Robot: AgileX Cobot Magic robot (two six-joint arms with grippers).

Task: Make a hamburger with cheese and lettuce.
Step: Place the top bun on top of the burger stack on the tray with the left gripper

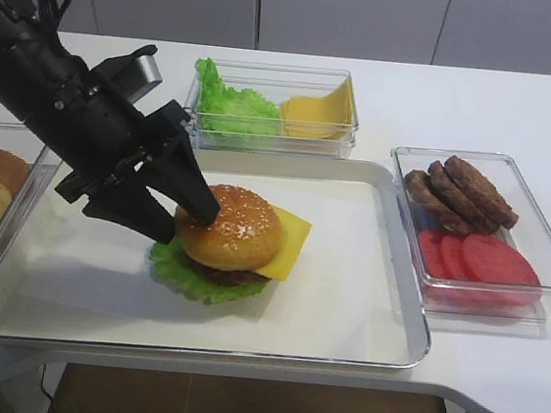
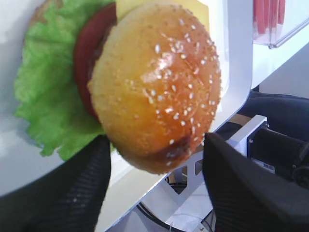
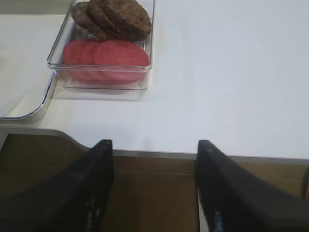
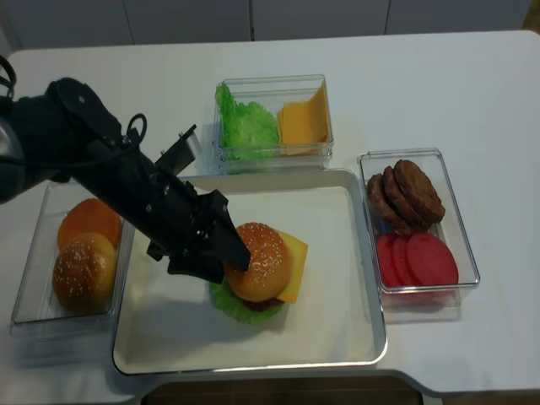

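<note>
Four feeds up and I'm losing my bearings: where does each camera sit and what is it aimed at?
Exterior high: front of table, angled down at the hamburger on the tray; left gripper shows.
Realsense: higher, steeper, over the whole table; same arm.
Left wrist: behind open fingers, facing the sesame bun.
Right wrist: off the table edge, its own fingers apart, facing the patty box.
Shared: that box also shows in both exterior views.

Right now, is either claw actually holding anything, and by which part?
Nothing is clearly held. The left gripper straddles the hamburger's sesame bun top with jaws apart; the right gripper is open and empty.
</note>
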